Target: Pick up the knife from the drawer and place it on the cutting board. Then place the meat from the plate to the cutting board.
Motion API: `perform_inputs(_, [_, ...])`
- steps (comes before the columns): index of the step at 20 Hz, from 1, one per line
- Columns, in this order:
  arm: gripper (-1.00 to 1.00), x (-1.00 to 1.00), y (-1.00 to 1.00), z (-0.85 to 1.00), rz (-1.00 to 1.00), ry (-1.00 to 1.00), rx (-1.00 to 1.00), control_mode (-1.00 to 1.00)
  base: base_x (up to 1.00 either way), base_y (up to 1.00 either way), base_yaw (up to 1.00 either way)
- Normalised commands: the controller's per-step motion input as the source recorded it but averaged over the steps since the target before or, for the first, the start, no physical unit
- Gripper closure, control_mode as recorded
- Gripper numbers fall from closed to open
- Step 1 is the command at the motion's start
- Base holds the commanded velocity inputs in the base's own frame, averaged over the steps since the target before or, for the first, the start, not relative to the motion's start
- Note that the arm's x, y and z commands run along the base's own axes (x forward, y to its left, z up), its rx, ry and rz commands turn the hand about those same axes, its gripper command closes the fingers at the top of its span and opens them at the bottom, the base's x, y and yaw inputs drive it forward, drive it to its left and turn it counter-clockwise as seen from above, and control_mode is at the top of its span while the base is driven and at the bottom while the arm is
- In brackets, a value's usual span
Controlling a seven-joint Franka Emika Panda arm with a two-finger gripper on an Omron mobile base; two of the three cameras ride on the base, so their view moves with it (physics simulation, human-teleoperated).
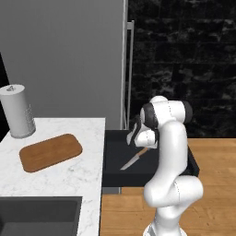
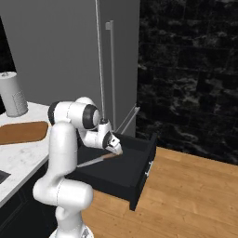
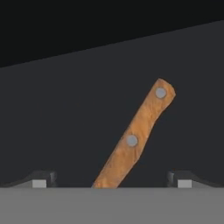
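The left base view looks forward and down from behind the arm's left side, over the counter (image 1: pixel 69 173) toward the gripper (image 1: pixel 137 134), while the right base view looks from behind its right, and both share the open drawer (image 2: pixel 135 179) beneath the hand. The hand view looks close along the fingers at the knife (image 3: pixel 135 138) on the drawer floor, between the widely parted fingertips (image 3: pixel 40 180).

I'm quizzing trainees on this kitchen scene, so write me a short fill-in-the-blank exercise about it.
1. The knife lies inside the open ____.
2. The knife's handle is made of ____.
3. The cutting board rests on the white marble ____.
4. The hand hangs over the knife with its jaws ____.

Missing words: drawer; wood; counter; open
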Motion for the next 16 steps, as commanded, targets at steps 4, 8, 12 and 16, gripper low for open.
perform_inputs(4, [-1.00, 0.36, 0.09, -0.39, -0.05, 0.01, -0.02, -1.00, 0.00, 0.00, 0.00])
perform_inputs(8, [-1.00, -0.11, -0.04, -0.62, -0.05, 0.05, -0.06, -1.00, 0.00, 0.00, 0.00])
perform_inputs(12, [-1.00, -0.08, -0.03, -0.05, -0.01, 0.00, 0.00, -1.00, 0.00, 0.00, 0.00])
perform_inputs(16, [-1.00, -0.09, -0.02, 0.00, 0.00, -0.01, 0.00, -1.00, 0.00, 0.00, 0.00])
